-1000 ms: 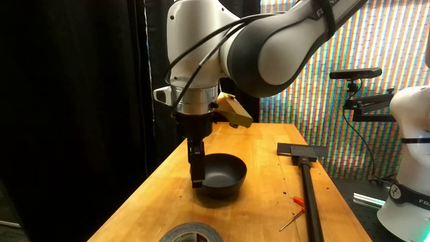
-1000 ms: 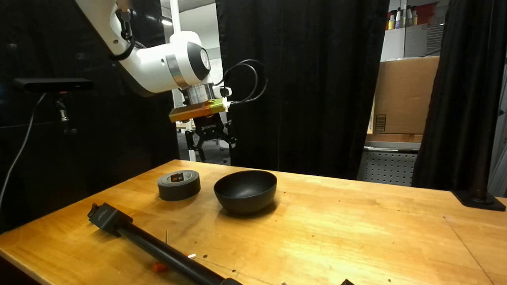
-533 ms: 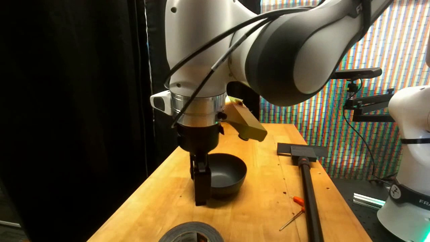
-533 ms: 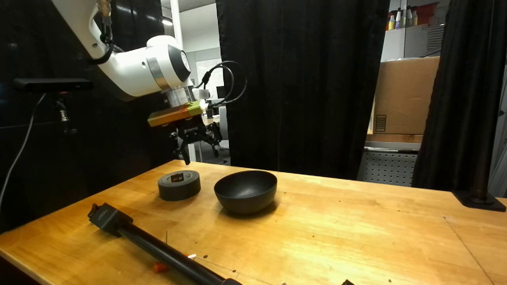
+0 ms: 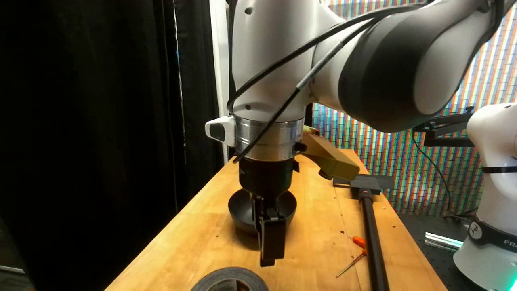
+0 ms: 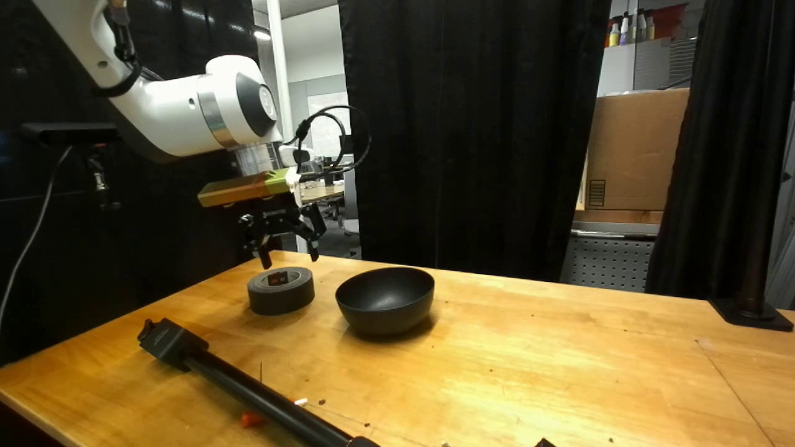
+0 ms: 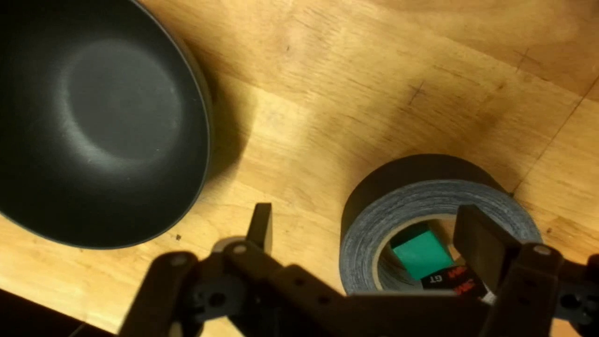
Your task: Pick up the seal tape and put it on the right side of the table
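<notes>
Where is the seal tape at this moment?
In the wrist view, the seal tape lies on the table at lower right, apart from the black bowl at upper left; the open claw partly hides it.

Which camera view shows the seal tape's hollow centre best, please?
The wrist view looks down into the seal tape, though the hand hides part. Both exterior views show it smaller, slantwise; in an exterior view, the picture's bottom edge crops the seal tape.
</notes>
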Controlling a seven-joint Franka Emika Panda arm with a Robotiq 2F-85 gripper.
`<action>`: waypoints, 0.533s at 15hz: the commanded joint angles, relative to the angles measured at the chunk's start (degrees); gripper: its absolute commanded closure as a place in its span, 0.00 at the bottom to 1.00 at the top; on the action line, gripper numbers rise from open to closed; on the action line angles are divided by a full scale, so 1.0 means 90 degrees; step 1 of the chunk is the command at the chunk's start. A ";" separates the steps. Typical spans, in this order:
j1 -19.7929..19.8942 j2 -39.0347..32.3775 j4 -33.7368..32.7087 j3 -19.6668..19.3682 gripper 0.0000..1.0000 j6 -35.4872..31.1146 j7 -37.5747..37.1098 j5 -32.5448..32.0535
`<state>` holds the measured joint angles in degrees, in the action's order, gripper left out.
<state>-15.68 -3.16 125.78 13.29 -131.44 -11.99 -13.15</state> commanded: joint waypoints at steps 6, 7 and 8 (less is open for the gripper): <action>-0.0265 -0.0266 -0.0350 0.0328 0.00 0.0001 -0.0148 -0.0153; -0.0289 -0.0286 -0.0401 0.0350 0.00 0.0001 -0.0061 -0.0110; -0.0309 -0.0298 -0.0478 0.0380 0.00 0.0011 0.0049 0.0009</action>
<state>-17.81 -4.54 124.38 16.15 -131.67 -12.69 -13.36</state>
